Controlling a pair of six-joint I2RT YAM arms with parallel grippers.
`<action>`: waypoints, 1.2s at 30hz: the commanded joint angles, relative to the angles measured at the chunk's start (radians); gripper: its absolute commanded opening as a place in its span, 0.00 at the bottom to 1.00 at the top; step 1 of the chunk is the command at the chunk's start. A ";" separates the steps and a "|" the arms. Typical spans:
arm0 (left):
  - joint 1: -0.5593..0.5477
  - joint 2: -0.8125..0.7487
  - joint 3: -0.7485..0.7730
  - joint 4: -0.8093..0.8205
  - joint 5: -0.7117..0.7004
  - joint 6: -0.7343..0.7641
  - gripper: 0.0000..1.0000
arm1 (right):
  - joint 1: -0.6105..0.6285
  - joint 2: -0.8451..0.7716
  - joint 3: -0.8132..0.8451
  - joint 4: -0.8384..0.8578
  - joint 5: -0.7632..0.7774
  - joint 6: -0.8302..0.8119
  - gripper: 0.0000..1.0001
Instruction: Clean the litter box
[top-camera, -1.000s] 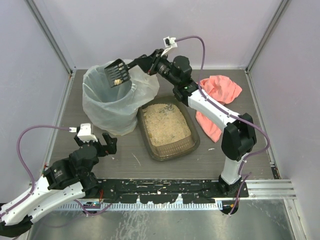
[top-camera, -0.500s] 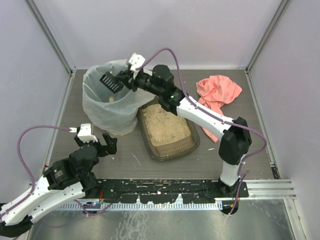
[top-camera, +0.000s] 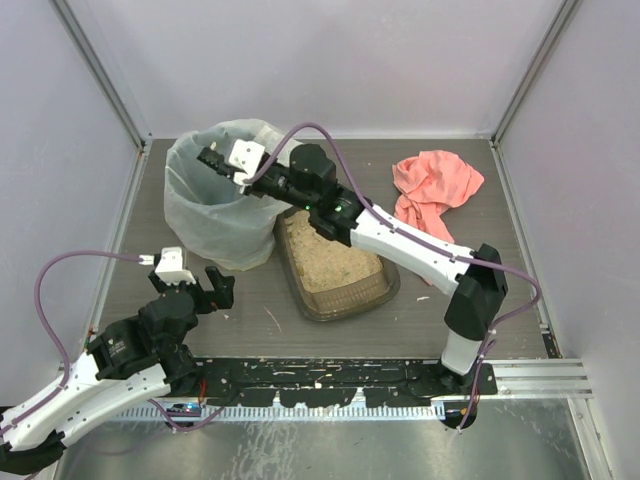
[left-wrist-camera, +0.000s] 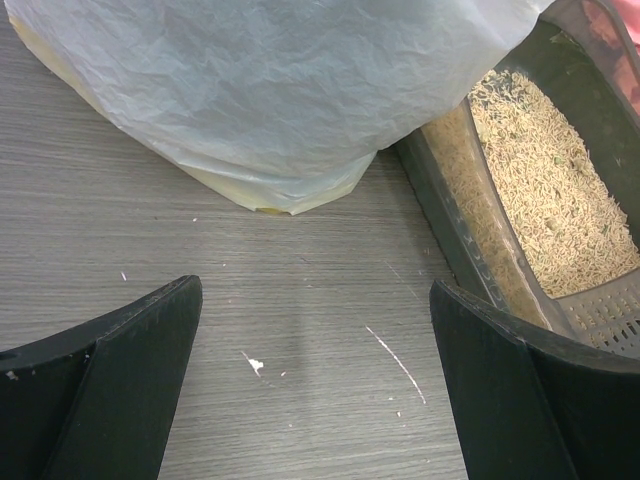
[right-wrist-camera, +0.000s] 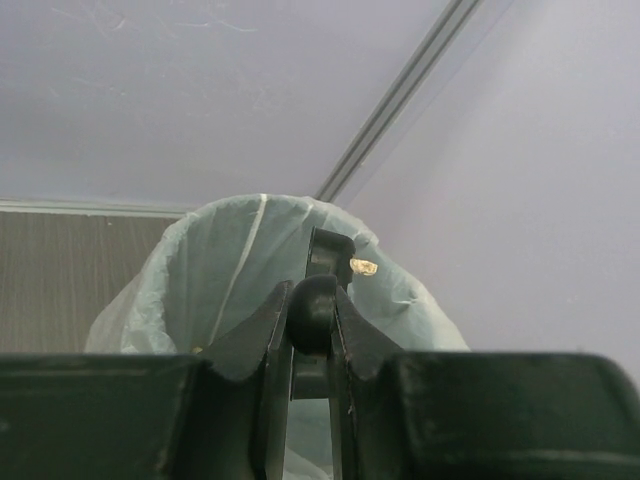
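The litter box, a shallow dark tray of tan litter, lies mid-table; its left wall also shows in the left wrist view. My right gripper is shut on the black slotted scoop, held turned on edge over the bag-lined bin. In the right wrist view the scoop stands edge-on between the fingers, a tan clump beside it over the bag. My left gripper is open and empty, well above the table left of the litter box.
A pink cloth lies crumpled at the back right. The bin's white bag bulges close in front of the left gripper. White crumbs and a scratch mark the table. Walls enclose the table on three sides.
My right arm has swung left and rolled the wrist, carrying the scoop from the bin's rim to over its opening and tipping it on edge. The left arm has not moved.
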 joint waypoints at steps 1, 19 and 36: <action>-0.003 -0.002 0.002 0.031 -0.010 -0.014 0.98 | 0.007 -0.104 0.065 0.053 0.049 -0.060 0.01; -0.003 0.004 0.011 0.020 -0.009 -0.015 0.98 | 0.073 -0.173 -0.115 0.256 0.209 0.028 0.01; -0.003 0.012 0.006 0.028 -0.010 -0.018 0.98 | 0.054 -0.255 -0.103 0.180 0.263 0.410 0.01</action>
